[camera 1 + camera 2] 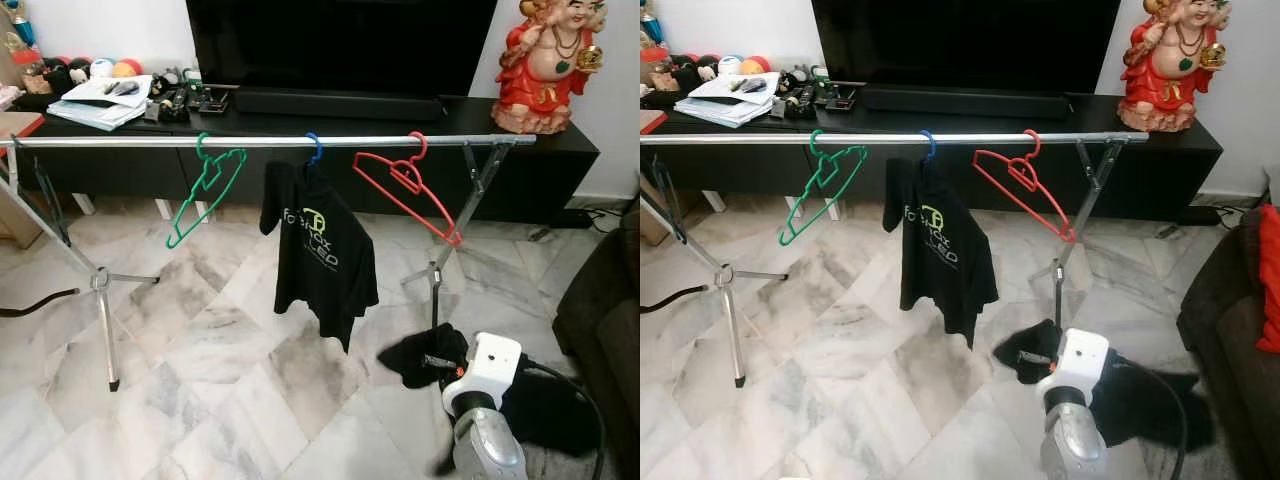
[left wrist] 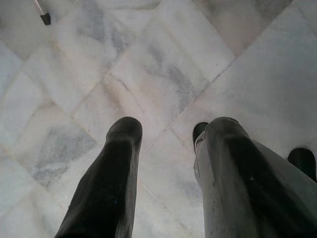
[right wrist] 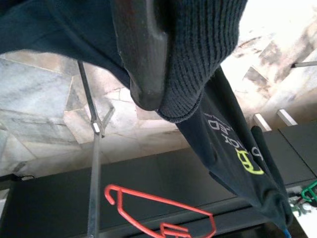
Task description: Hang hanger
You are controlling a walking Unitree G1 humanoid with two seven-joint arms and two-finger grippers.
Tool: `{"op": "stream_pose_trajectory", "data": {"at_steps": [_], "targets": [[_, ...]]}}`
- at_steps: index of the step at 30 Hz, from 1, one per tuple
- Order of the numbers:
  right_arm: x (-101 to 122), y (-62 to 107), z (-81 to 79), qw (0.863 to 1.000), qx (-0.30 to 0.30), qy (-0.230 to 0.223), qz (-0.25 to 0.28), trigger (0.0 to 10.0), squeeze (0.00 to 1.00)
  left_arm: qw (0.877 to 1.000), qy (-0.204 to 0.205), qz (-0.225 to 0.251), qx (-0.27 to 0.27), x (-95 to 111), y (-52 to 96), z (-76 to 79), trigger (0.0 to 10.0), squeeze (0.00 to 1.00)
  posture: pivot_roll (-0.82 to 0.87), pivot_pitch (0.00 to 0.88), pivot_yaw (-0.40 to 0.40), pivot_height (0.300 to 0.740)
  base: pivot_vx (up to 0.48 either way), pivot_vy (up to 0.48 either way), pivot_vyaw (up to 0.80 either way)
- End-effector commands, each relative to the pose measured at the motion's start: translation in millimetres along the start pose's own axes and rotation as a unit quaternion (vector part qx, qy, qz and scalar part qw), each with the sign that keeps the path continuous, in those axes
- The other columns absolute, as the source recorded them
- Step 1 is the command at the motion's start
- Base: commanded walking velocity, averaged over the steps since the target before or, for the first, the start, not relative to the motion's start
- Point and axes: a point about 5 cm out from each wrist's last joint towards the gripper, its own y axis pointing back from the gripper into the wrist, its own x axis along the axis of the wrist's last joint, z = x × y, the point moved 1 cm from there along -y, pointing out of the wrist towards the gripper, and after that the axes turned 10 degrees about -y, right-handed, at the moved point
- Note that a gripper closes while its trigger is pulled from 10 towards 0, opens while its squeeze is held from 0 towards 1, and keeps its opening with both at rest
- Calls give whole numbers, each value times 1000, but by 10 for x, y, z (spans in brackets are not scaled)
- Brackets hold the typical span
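A silver clothes rail (image 1: 270, 142) stands on tripod legs in front of me. On it hang a green hanger (image 1: 205, 195), a blue hanger (image 1: 314, 148) carrying a black T-shirt (image 1: 320, 250), and a bare red hanger (image 1: 405, 190). My right gripper (image 1: 440, 362) is low at the right, below the red hanger, shut on a black garment (image 1: 415, 355) that bunches over its fingers (image 3: 141, 59); the ribbed hem (image 3: 198, 64) wraps one finger. My left gripper (image 2: 166, 131) hangs open over the marble floor.
Behind the rail are a black TV console (image 1: 560, 150), a TV (image 1: 340, 45) and a red statue (image 1: 550, 65). A dark sofa (image 1: 600, 300) stands at the right. The rail's left tripod leg (image 1: 100, 285) and a cable (image 1: 35, 303) are on the floor.
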Motion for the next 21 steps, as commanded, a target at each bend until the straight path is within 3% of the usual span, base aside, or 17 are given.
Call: {"op": "stream_pose_trajectory", "data": {"at_steps": [1,10,12,13,15,21], "targets": [[11,15,41,1000,-3,4,9,10000,0,1000,6,-27,-11,-158,76,68,10000,0,-47,73,35,721,0,0,0],[29,34,188,999,-30,27,19,10000,0,1000,0,-18,-20,-160,91,89,10000,0,-53,59,33,721,0,0,0],[31,38,219,999,-35,28,22,10000,0,999,6,31,-4,8,25,-51,10000,0,-52,55,34,721,0,0,0],[28,40,230,999,-37,29,23,10000,0,990,13,138,31,440,-76,-430,10000,0,-50,53,34,721,0,0,0],[14,46,243,999,-40,31,20,10000,0,980,12,192,45,674,-73,-636,10000,0,-49,51,34,721,0,0,0],[-32,74,247,999,-41,31,16,10000,0,976,9,212,50,744,-38,-704,10000,0,-44,43,33,721,0,138,0]]}}
